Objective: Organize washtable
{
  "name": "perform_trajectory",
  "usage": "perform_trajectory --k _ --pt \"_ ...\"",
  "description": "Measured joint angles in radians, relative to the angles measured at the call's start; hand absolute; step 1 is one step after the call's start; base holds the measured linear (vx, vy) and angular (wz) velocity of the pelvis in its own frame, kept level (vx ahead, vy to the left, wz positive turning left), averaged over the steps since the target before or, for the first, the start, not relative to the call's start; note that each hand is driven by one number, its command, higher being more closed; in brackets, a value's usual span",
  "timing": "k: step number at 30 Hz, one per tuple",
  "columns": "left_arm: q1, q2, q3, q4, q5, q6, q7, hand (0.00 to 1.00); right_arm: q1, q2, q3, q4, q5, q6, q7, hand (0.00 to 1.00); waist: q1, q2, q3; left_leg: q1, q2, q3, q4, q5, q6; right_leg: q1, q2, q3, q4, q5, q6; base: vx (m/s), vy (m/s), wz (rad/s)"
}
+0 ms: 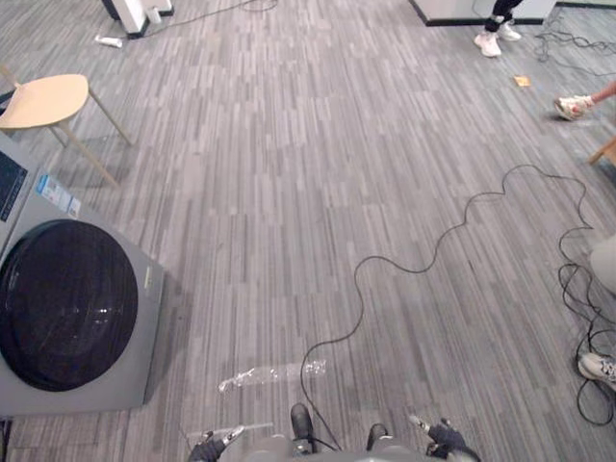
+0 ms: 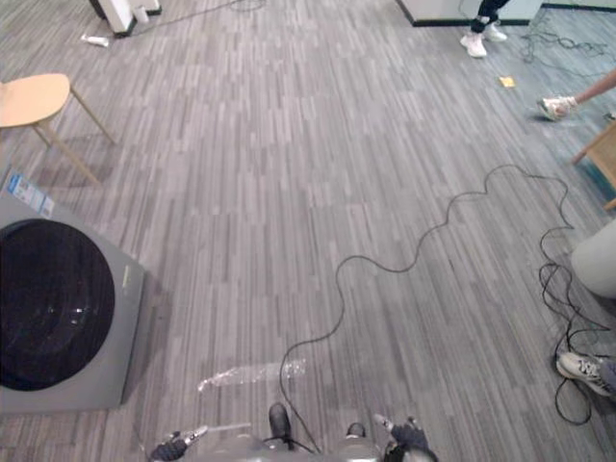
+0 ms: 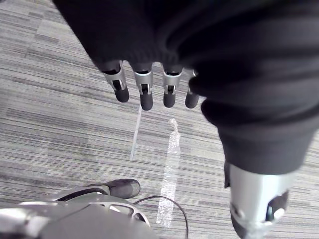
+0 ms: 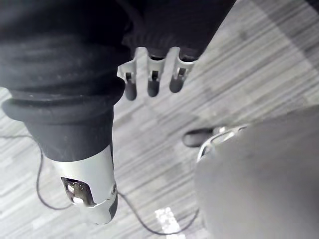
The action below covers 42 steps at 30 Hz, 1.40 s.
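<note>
Grey carpet (image 1: 289, 192), two empty hands

Left hand (image 3: 146, 94) and right hand (image 4: 152, 82) hang above the carpet, fingers straight and relaxed, holding nothing. A clear plastic strip (image 1: 269, 373) lies just ahead of the left hand. A washer (image 1: 72, 308) stands ahead and left of that hand, with a stool (image 1: 46, 101) well beyond it.

The floor (image 1: 289, 173) is grey striped carpet. At the near left stands a grey washing machine (image 1: 96, 375) with a dark round door (image 1: 65, 304). Farther back on the left is a light wooden stool (image 1: 43, 100). A crumpled strip of clear plastic (image 1: 272, 374) lies on the floor near the middle, right of the machine. At the near edge the left hand (image 1: 214, 445) and right hand (image 1: 445, 438) are well apart. Far right are a person's white shoes (image 1: 496, 38), a foot in a sneaker and a small orange scrap (image 1: 522, 81).
</note>
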Motion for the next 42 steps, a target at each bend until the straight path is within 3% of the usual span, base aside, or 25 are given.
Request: perform_trajectory --k 7,10,11,12,13,15,18,21,22,24,25,26,27,28,29,30,32,34,36,37,38,39,40,41,42 --pt "-0.023 0.004 0.001 -0.027 0.000 -0.002 0.004 0.00 -0.030 0.035 0.000 -0.037 -0.009 0.000 -0.004 0.00 0.021 -0.014 0.026 -0.032 -0.002 0.008 0.006 -0.019 -0.011 -0.044 -0.014 -0.001 0.022 -0.018 0.008 -0.01 -0.038 -0.03" --pt "-0.028 0.013 0.000 -0.059 0.000 -0.001 0.017 0.00 -0.032 0.041 -0.003 -0.055 -0.008 0.001 -0.006 0.00 0.026 -0.040 0.044 -0.058 -0.013 0.010 0.043 -0.072 -0.001 -0.152 -0.062 0.001 0.246 -0.113 0.022 0.09 0.021 0.03" --pt "-0.034 0.020 0.001 -0.062 0.001 -0.001 0.020 0.00 -0.031 0.043 -0.001 -0.081 -0.009 0.000 -0.004 0.00 0.034 -0.036 0.056 -0.070 0.005 0.021 0.093 -0.112 0.001 -0.232 -0.079 0.010 0.420 -0.116 0.017 0.17 0.061 -0.27" --pt "-0.033 0.021 -0.001 -0.061 0.005 0.002 0.020 0.00 -0.030 0.040 -0.001 -0.099 -0.005 -0.001 -0.005 0.00 0.028 -0.034 0.061 -0.064 0.024 0.021 0.136 -0.147 0.004 -0.314 -0.096 0.025 0.610 -0.083 -0.032 0.16 0.074 -0.28" --pt "-0.035 0.020 -0.002 -0.062 0.006 0.003 0.020 0.00 -0.028 0.038 -0.001 -0.107 -0.004 -0.001 -0.006 0.00 0.026 -0.032 0.070 -0.052 0.035 0.017 0.159 -0.167 0.003 -0.353 -0.101 0.033 0.700 -0.078 -0.050 0.25 0.100 -0.13" --pt "-0.040 0.019 -0.006 -0.063 0.015 0.003 0.021 0.00 -0.020 0.035 -0.002 -0.116 0.018 -0.005 -0.007 0.00 0.023 -0.018 0.087 -0.009 0.068 0.015 0.192 -0.210 -0.007 -0.416 -0.103 0.026 0.812 -0.131 -0.028 0.31 0.080 -0.05" --pt "-0.049 0.016 -0.008 -0.063 0.021 -0.002 0.021 0.00 -0.023 0.032 -0.003 -0.125 0.052 -0.021 -0.007 0.00 0.018 -0.013 0.090 0.050 0.111 0.010 0.178 -0.234 -0.044 -0.507 -0.099 -0.049 0.679 -0.163 -0.001 0.42 0.044 0.07" --pt "-0.044 0.005 0.004 -0.058 0.054 0.000 0.021 0.00 -0.024 0.030 -0.022 -0.147 0.078 -0.035 -0.006 0.00 0.011 0.006 0.102 0.142 0.143 0.010 0.130 -0.266 -0.100 -0.565 -0.084 -0.127 0.391 -0.051 -0.021 0.53 -0.041 0.14" --pt "-0.036 -0.005 0.035 -0.058 0.065 0.000 0.020 0.00 -0.023 0.033 -0.035 -0.151 0.082 -0.035 -0.006 0.00 0.005 0.006 0.102 0.182 0.157 0.010 0.131 -0.288 -0.137 -0.573 -0.077 -0.159 0.334 0.006 -0.046 0.62 -0.152 0.29" --pt "-0.030 -0.019 0.110 -0.058 0.075 -0.002 0.019 0.00 -0.021 0.042 -0.049 -0.153 0.083 -0.036 -0.006 0.00 0.001 -0.005 0.096 0.198 0.204 0.005 0.251 -0.341 -0.228 -0.595 -0.035 -0.187 0.378 0.056 -0.133 0.75 -0.268 0.39" --pt "-0.031 -0.022 0.122 -0.058 0.075 -0.001 0.019 0.00 -0.023 0.044 -0.051 -0.152 0.086 -0.035 -0.004 0.00 -0.003 -0.003 0.097 0.182 0.226 0.001 0.327 -0.353 -0.248 -0.591 -0.014 -0.157 0.392 0.101 -0.164 0.74 -0.350 0.22" --pt "-0.033 -0.051 0.140 -0.061 0.073 0.001 0.021 0.00 -0.039 0.027 -0.054 -0.153 0.086 -0.032 -0.005 0.00 0.008 0.039 0.098 0.118 0.318 0.020 0.525 -0.338 -0.237 -0.557 0.025 -0.176 0.429 0.064 -0.127 0.77 -0.336 -0.11" --pt "-0.031 -0.071 0.173 -0.061 0.065 0.002 0.020 0.00 -0.041 0.009 -0.035 -0.154 0.081 -0.035 -0.004 0.00 0.023 0.070 0.100 0.044 0.400 0.060 0.749 -0.216 -0.149 -0.509 0.065 -0.190 0.419 0.032 -0.115 0.79 -0.309 -0.39" --pt "-0.029 -0.080 0.189 -0.060 0.059 0.002 0.021 0.00 -0.041 0.011 -0.027 -0.151 0.081 -0.035 -0.005 0.00 0.028 0.079 0.101 0.013 0.433 0.063 0.850 -0.116 -0.096 -0.475 0.084 -0.186 0.398 0.026 -0.119 0.83 -0.261 -0.58" --pt "-0.021 -0.087 0.197 -0.060 0.043 0.002 0.020 0.00 -0.045 0.003 -0.019 -0.138 0.081 -0.033 -0.007 0.00 0.035 0.088 0.102 -0.046 0.475 0.058 1.016 -0.053 -0.084 -0.397 0.114 -0.161 0.349 0.024 -0.122 0.82 -0.214 -0.46" --pt "-0.024 -0.080 0.197 -0.062 0.034 0.002 0.020 0.00 -0.048 0.004 -0.019 -0.114 0.081 -0.031 -0.008 0.00 0.032 0.072 0.111 -0.086 0.474 0.056 1.123 -0.118 -0.094 -0.301 0.122 -0.137 0.299 0.024 -0.123 0.81 -0.178 -0.34" --pt "-0.027 -0.068 0.195 -0.081 -0.005 -0.001 0.020 0.00 -0.038 0.015 -0.018 -0.080 0.074 -0.024 -0.011 0.00 0.035 0.038 0.124 -0.131 0.430 0.060 1.170 -0.190 -0.098 -0.132 0.108 -0.117 0.215 0.024 -0.123 0.85 -0.088 0.00" --pt "-0.033 -0.067 0.187 -0.113 -0.034 -0.011 0.020 0.00 -0.038 0.013 -0.010 -0.069 0.058 -0.021 -0.018 0.00 0.044 0.022 0.125 -0.244 0.370 0.052 1.140 -0.238 -0.086 -0.023 0.089 -0.110 0.153 0.023 -0.123 0.65 0.006 -0.01" --pt "-0.061 -0.063 0.168 -0.131 -0.043 -0.015 0.017 0.00 -0.070 0.010 -0.008 -0.059 0.041 -0.020 -0.024 0.00 0.063 0.005 0.135 -0.432 0.257 0.043 0.897 -0.257 -0.071 0.054 0.043 -0.108 0.121 0.009 -0.110 0.60 0.159 -0.16" --pt "-0.065 -0.056 0.153 -0.133 -0.043 -0.015 0.018 0.00 -0.078 0.012 -0.012 -0.059 0.038 -0.021 -0.023 0.00 0.064 -0.001 0.138 -0.457 0.223 0.042 0.779 -0.243 -0.080 0.073 0.024 -0.109 0.124 -0.002 -0.096 0.75 0.274 -0.18" --pt "-0.059 -0.054 0.123 -0.134 -0.032 -0.011 0.017 0.00 -0.076 0.013 -0.012 -0.057 0.028 -0.023 -0.023 0.00 0.072 0.007 0.134 -0.457 0.169 0.013 0.463 -0.135 -0.101 0.128 0.007 -0.109 0.123 -0.031 -0.058 0.55 0.237 -0.30" --pt "-0.047 -0.059 0.102 -0.135 -0.022 -0.011 0.018 0.00 -0.067 0.011 -0.012 -0.057 0.020 -0.025 -0.023 0.00 0.086 0.026 0.129 -0.447 0.167 -0.017 0.315 -0.078 -0.123 0.154 0.026 -0.102 0.117 -0.046 -0.038 0.71 0.305 -0.56" --pt "-0.038 -0.055 0.074 -0.134 0.008 -0.010 0.018 0.00 -0.059 0.012 0.000 -0.047 -0.006 -0.025 -0.023 0.00 0.108 0.041 0.114 -0.451 0.180 -0.036 0.331 0.149 -0.016 0.215 0.029 -0.080 0.093 -0.076 -0.016 0.69 0.311 -0.40" --pt "-0.066 -0.028 0.071 -0.137 0.039 -0.009 0.019 0.00 -0.074 0.048 0.013 -0.034 -0.032 -0.021 -0.020 0.00 0.109 -0.006 0.104 -0.484 0.155 -0.028 0.383 0.088 0.034 0.205 0.018 -0.039 0.089 -0.080 -0.015 0.65 0.290 -0.19" --pt "-0.077 -0.020 0.072 -0.138 0.051 -0.011 0.018 0.00 -0.074 0.064 0.013 -0.038 -0.043 -0.023 -0.019 0.00 0.109 -0.022 0.098 -0.487 0.140 -0.029 0.380 0.074 0.041 0.185 0.020 -0.014 0.093 -0.066 -0.020 0.58 0.243 0.12"
